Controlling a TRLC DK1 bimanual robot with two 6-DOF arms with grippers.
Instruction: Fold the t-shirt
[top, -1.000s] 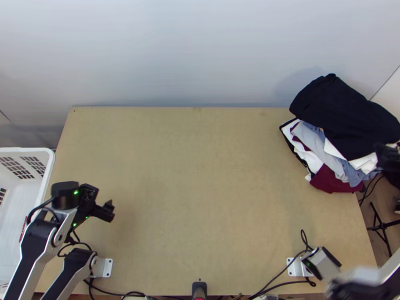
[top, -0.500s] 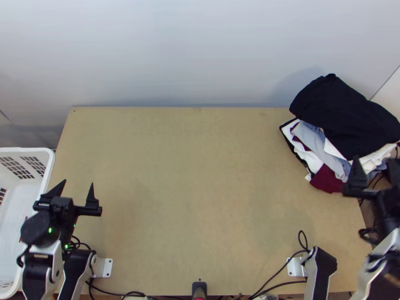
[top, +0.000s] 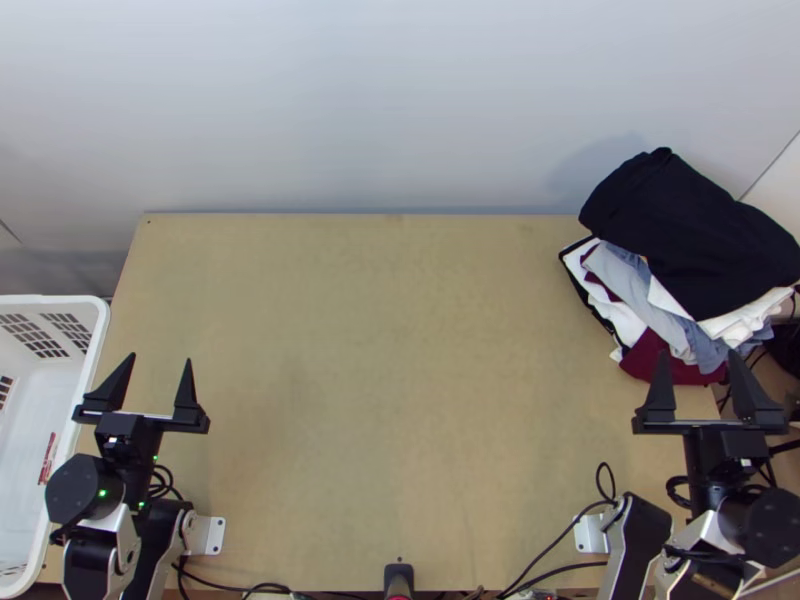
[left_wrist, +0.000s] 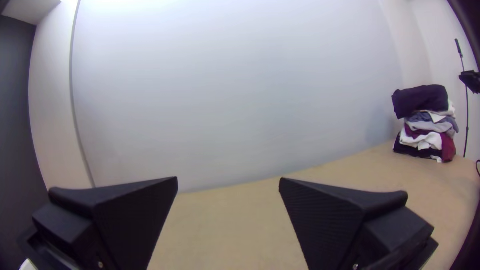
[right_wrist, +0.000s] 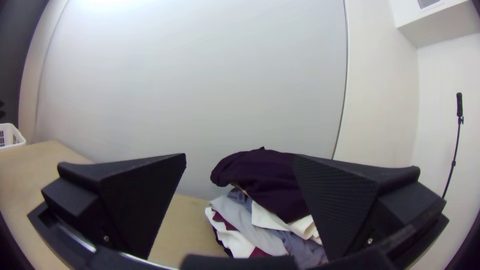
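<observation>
L gripper (top: 160, 357) & R gripper (top: 699, 351) both have jaws wide apart, nothing between; t-shirt prob. in pile (top: 685, 270), far right, can't tell which piece; risk – R pinches several layers or topples it, b/c items overlap loosely.

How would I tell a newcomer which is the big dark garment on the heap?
Find the light wooden table, then its far right corner, where clothes are heaped in a pile. The dark garment lies across the very top. It looks nearly black, unlike the white, grey-blue and dark red cloth beneath it.
</observation>
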